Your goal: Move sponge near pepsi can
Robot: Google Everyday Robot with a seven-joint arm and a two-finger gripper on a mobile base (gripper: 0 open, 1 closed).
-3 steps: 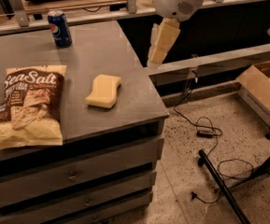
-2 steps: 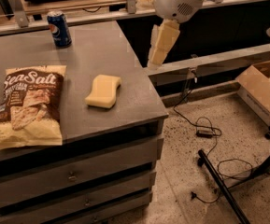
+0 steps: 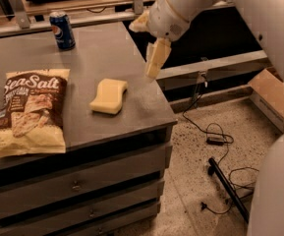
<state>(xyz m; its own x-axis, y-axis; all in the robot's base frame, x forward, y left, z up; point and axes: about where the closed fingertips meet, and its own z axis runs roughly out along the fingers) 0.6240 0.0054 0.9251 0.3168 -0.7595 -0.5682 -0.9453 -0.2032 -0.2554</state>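
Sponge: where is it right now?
In the camera view the sponge lies flat on the cabinet top near its front right corner, right of the chip bag; the gripper hangs above and to its right, not touching it.

Tabletop (image 3: pixel 107 48) under gripper (image 3: pixel 155 63): sponge (image 3: pixel 109 96), pepsi can (image 3: pixel 63 30), bag (image 3: pixel 31 112)

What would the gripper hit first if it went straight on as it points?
Probably the sponge; the gripper hangs above it, though depth is unclear.
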